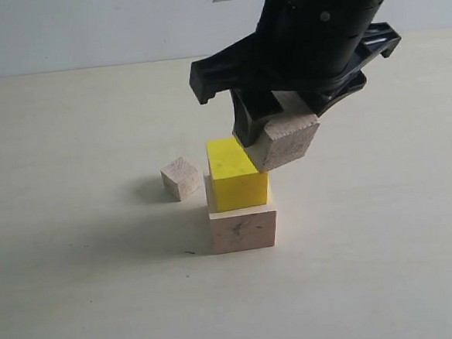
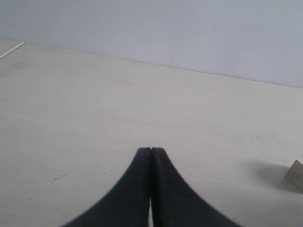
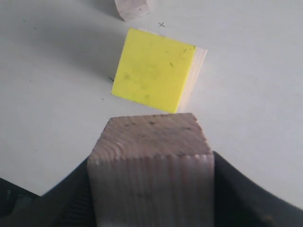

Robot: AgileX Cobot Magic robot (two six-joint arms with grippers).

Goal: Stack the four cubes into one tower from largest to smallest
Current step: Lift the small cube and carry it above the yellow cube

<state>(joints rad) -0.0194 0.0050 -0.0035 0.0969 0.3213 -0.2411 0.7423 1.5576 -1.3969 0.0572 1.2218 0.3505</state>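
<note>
The large pale wood cube (image 1: 243,229) stands on the table with the yellow cube (image 1: 236,174) on top of it. My right gripper (image 1: 274,135) is shut on the medium wood cube (image 1: 284,140), holding it tilted in the air just right of and above the yellow cube's top. In the right wrist view the medium cube (image 3: 151,165) fills the space between the jaws, with the yellow cube (image 3: 152,70) beyond it. The small wood cube (image 1: 182,178) lies on the table to the left of the stack. My left gripper (image 2: 151,150) is shut and empty, high over bare table.
The pale table (image 1: 77,265) stretches around the stack on all sides. A wood cube's corner (image 2: 296,174) shows at the edge of the left wrist view. A pale wall (image 1: 84,28) runs behind the table's far edge.
</note>
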